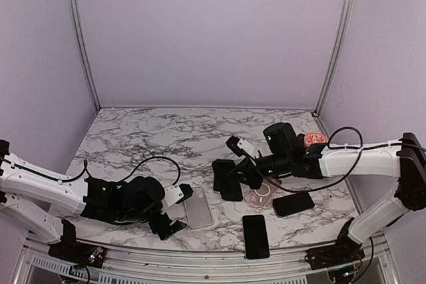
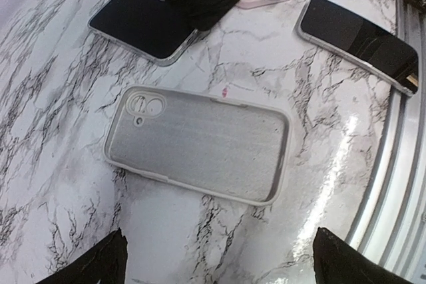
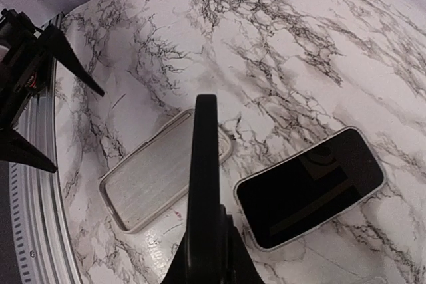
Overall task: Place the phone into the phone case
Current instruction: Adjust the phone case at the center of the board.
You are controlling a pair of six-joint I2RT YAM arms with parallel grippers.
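At the bottom centre, the right gripper (image 3: 206, 247) is clamped on a dark phone (image 3: 204, 157), held edge-on and rising to mid-frame. Behind it, left of centre, a pale phone case (image 3: 150, 174) lies open side up on the marble table (image 3: 299, 44). Just right of it lies a second phone (image 3: 309, 187), black screen up. At the upper left, the left gripper (image 3: 78, 132) has its black fingers spread wide above the metal rail (image 3: 36, 231).
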